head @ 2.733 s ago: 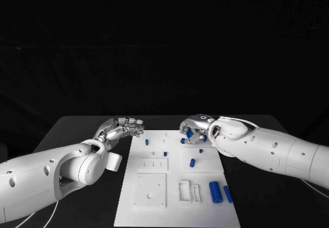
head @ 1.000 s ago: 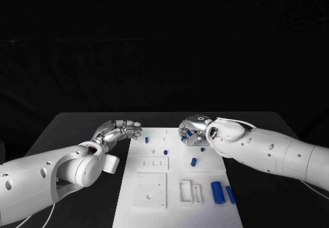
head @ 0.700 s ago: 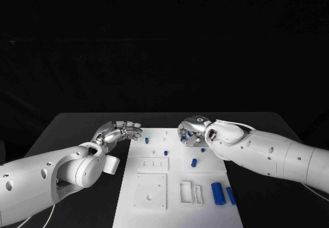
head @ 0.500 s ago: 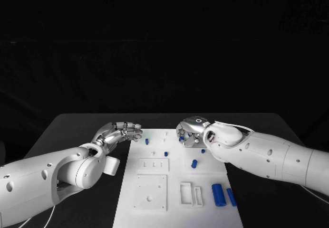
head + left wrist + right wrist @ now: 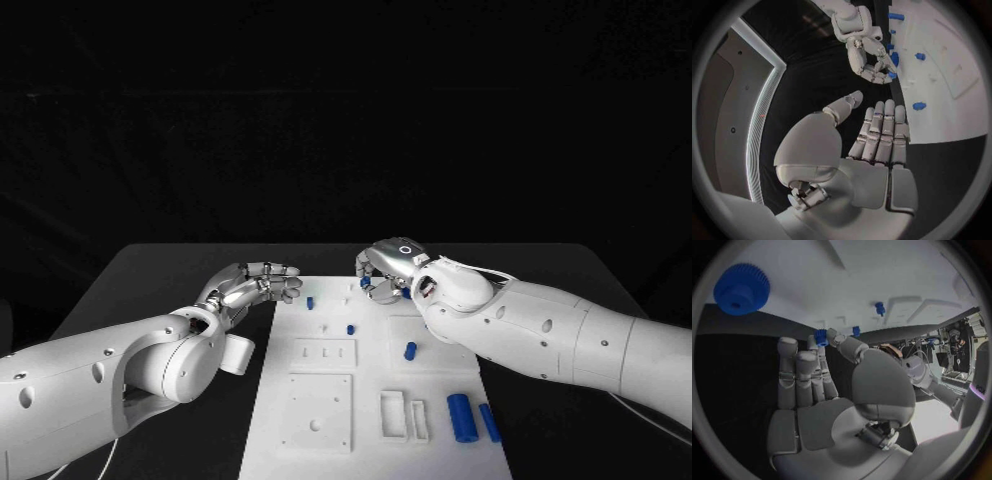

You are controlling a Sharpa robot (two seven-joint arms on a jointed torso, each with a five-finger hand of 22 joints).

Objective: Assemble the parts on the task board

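Observation:
The white task board (image 5: 325, 400) lies in the middle of the black table. My right hand (image 5: 387, 264) hovers over its far edge and pinches a small blue part (image 5: 822, 337) between thumb and fingertip; the left wrist view shows that part (image 5: 892, 74) too. A blue gear (image 5: 742, 288) sits on the board near this hand. My left hand (image 5: 257, 283) hangs just off the board's far left corner, holding nothing, its fingers (image 5: 882, 132) side by side and the thumb apart. Small blue pegs (image 5: 309, 300) (image 5: 351, 328) stand in the board.
A short blue piece (image 5: 410, 350) lies mid-board. Two longer blue cylinders (image 5: 459, 417) (image 5: 490, 422) lie at the board's near right edge. Recessed white blocks (image 5: 317, 400) and slots (image 5: 401, 414) fill the near half. Black table (image 5: 159, 270) surrounds the board.
My right hand has moved left and toward the board's far edge, carrying the small blue part. The left hand has stayed about where it was.

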